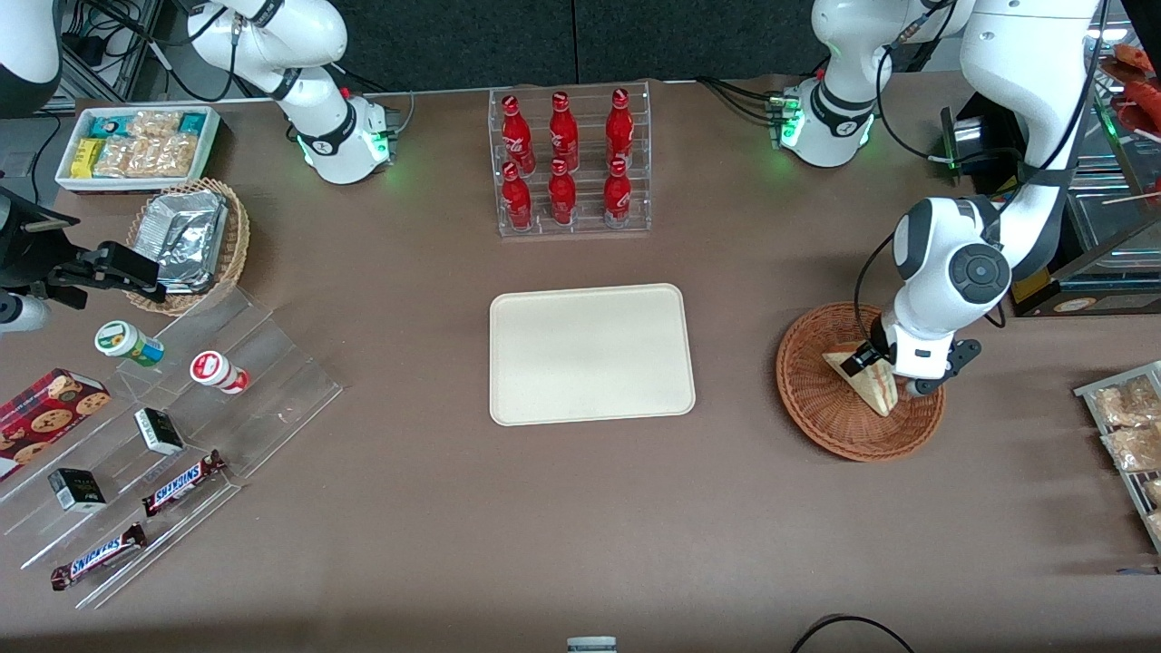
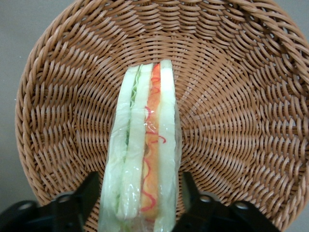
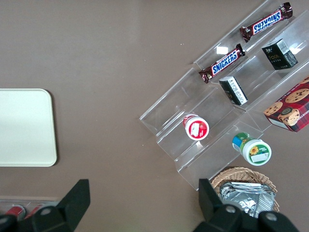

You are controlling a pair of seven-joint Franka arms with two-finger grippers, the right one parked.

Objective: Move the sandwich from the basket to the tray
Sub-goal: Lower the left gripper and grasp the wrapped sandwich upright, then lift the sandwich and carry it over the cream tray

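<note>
Item: sandwich (image 2: 145, 150), standing on edge in the basket (image 1: 807, 399) near its middle, straddled by the left gripper (image 2: 141, 198) whose fingers sit at either bread face, apparently closing for a lift toward the empty tray (image 1: 590, 354).

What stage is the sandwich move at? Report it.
Reach done: the claw is down in the basket, a finger on each side of the sandwich. In hand: the grasp; whether the fingers are already clamped is unclear. The sandwich still rests in the basket. Left: carry it to the tray, which holds nothing yet, and release.
</note>
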